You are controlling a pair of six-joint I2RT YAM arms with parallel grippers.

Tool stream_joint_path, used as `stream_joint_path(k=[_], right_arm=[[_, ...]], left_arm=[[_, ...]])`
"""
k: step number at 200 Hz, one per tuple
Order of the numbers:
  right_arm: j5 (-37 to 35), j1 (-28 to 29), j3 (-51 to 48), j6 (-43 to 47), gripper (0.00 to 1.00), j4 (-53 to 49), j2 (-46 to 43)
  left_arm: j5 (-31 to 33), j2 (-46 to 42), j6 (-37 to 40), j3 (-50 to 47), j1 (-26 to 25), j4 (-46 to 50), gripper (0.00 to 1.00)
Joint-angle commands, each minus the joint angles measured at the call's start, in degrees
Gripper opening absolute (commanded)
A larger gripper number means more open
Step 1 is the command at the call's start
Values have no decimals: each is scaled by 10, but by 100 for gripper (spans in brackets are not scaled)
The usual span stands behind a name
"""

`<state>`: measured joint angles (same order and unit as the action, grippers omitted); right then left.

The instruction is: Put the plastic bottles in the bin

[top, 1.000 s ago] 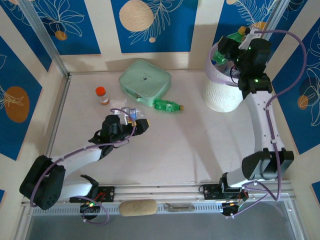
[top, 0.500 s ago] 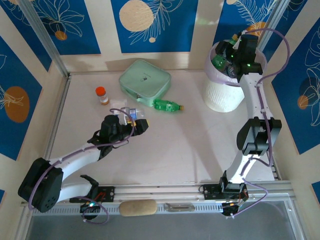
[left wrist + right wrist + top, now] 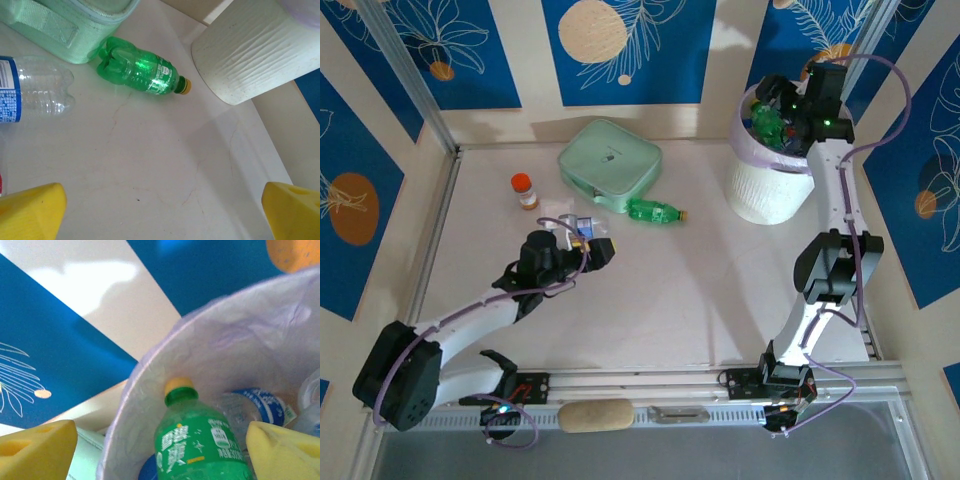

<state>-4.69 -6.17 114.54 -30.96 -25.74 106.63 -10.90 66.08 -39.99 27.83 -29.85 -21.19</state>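
Observation:
My right gripper (image 3: pixel 776 108) hangs open over the bin (image 3: pixel 761 192), a white cylinder lined with a pale lilac bag (image 3: pixel 240 345). A green bottle (image 3: pixel 200 445) with a yellow cap stands inside the bin between my spread fingers, clear of the left one. A clear bottle with a blue label (image 3: pixel 256 407) lies beside it in the bag. On the table lies another green bottle (image 3: pixel 655 212) (image 3: pixel 142 72). My left gripper (image 3: pixel 596 246) (image 3: pixel 162 215) is open and empty, well above the table beside a clear blue-labelled bottle (image 3: pixel 576 224) (image 3: pixel 35 95).
A mint-green zip pouch (image 3: pixel 610 165) (image 3: pixel 65 25) lies at the back centre, touching the green bottle's base. A small orange-capped pill bottle (image 3: pixel 524 190) stands to its left. The bin (image 3: pixel 245 50) stands close to the back right corner walls.
The right gripper has swung further over the bin and opened, and the green bottle it carried now stands loose in the bag. The left arm has hardly moved.

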Motion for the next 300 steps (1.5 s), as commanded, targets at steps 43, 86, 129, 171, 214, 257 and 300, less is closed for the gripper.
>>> stream_joint_path(k=[43, 86, 129, 171, 214, 257, 300], right_arm=[[-6, 8, -102, 36, 89, 63, -148], [36, 60, -244, 48, 99, 106, -264], [17, 165, -389, 60, 99, 119, -355], [-34, 274, -527, 22, 99, 158, -411], [-86, 339, -656, -80, 99, 255, -422], [-113, 398, -676, -138, 99, 294, -349], [-92, 435, -643, -162, 99, 313, -262]], left_arm=[[49, -11, 32, 6, 7, 20, 100], [59, -20, 56, 23, 41, 40, 100], [55, 14, 105, 75, 104, 78, 100], [27, 86, 107, 120, 157, 81, 100], [10, 133, 119, 140, 204, 112, 100], [-23, 175, 119, 144, 231, 122, 100], [-56, 219, 137, 158, 234, 140, 100]])
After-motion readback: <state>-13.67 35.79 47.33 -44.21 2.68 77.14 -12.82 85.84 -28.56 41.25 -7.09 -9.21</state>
